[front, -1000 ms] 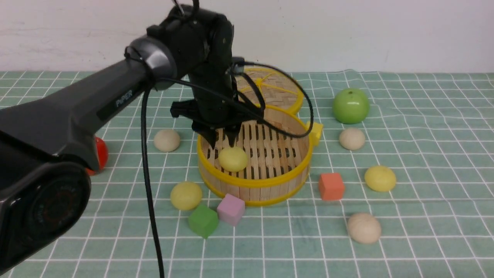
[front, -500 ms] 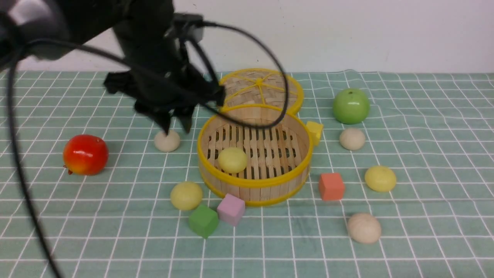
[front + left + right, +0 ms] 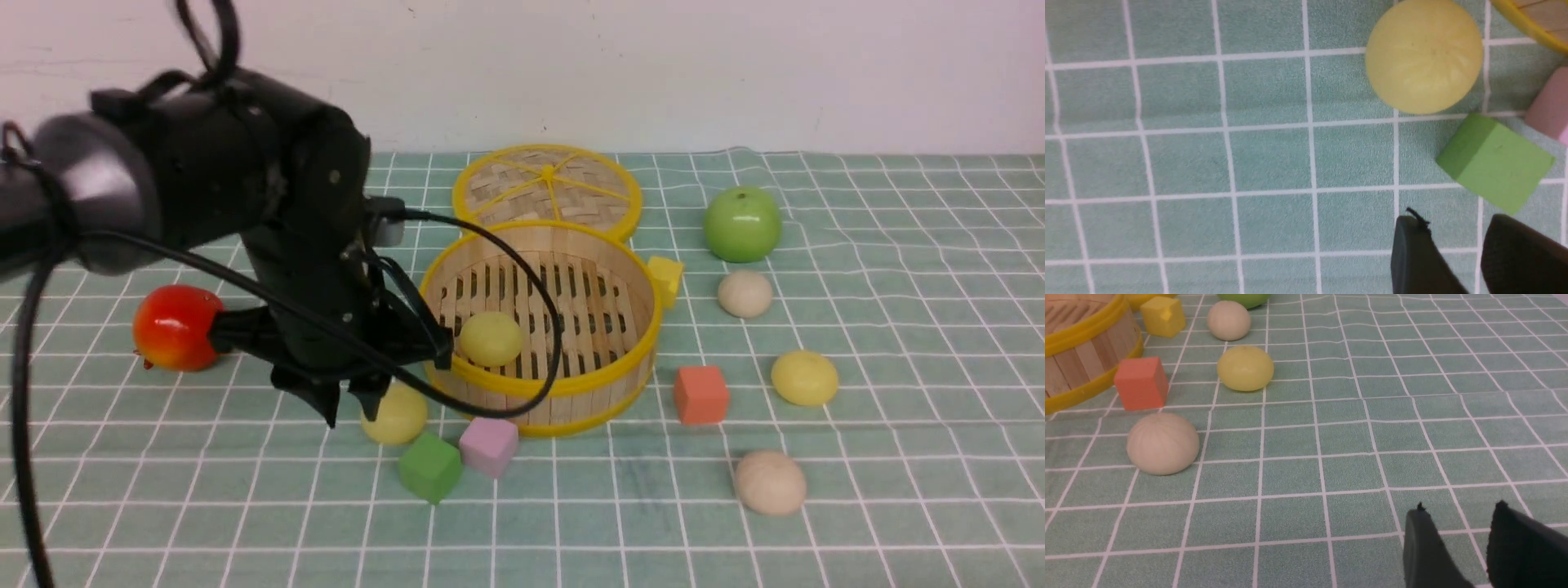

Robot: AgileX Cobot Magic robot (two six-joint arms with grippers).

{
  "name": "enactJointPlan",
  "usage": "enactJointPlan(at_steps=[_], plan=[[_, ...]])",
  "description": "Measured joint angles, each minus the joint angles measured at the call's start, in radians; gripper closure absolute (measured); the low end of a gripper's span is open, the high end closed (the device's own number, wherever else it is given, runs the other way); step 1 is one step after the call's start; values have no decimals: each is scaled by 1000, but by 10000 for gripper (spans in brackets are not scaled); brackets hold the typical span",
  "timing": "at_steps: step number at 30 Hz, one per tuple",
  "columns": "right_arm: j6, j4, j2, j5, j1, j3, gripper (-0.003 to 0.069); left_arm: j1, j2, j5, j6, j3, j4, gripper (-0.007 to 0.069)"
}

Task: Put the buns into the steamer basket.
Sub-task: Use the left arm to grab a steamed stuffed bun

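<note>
Jaws of the left gripper (image 3: 351, 415) stand apart and empty, low over the surface (image 3: 163, 490). A yellow bun (image 3: 402, 418) lies just beside its tips, to their right, near the steamer basket (image 3: 588, 404). A second yellow bun (image 3: 490, 338) sits inside the basket, beyond the gripper. The right gripper (image 3: 1459, 508) is also parted and empty, with a beige bun (image 3: 1162, 443) ahead to its left.

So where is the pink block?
In the front view, the pink block sits just before the near wall of the steamer basket, with the green block close on its left.
</note>
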Motion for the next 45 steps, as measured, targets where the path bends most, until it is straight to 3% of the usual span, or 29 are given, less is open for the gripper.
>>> enactJointPlan(at_steps=[7,16,40,45], plan=[[0,0,0,0,0,0,419,0,46,-62,-1,0,4,386],[0,0,0,0,0,0,419,0,86,-283,-1,0,67,386],[0,0,0,0,0,0,419,0,189,-303,-19,0,133,386],[0,0,0,0,0,0,419,0,189,-315,-19,0,133,415]])
